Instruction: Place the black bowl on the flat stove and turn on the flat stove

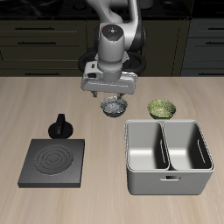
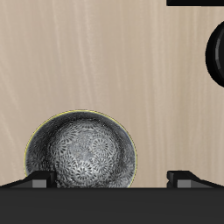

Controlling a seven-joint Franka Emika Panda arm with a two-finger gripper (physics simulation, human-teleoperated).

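Note:
The black bowl [image 1: 112, 107] stands upright on the wooden table, speckled grey inside with a thin yellow rim. It also shows in the wrist view [image 2: 80, 157]. My gripper [image 1: 110, 97] hovers just above it, open and empty. In the wrist view my gripper [image 2: 112, 178] has its fingertips [image 2: 38, 179] wide apart, over the bowl's near rim. The flat stove [image 1: 54, 162] lies nearer the table's front edge, apart from the bowl, with its black round knob [image 1: 61, 128] at its back edge. The knob also shows in the wrist view [image 2: 216, 52].
An olive-green bowl [image 1: 162, 108] sits beside the black bowl. A grey two-compartment metal bin [image 1: 168, 156] stands nearer the front edge, close to both bowls. Dark cabinets run behind the table.

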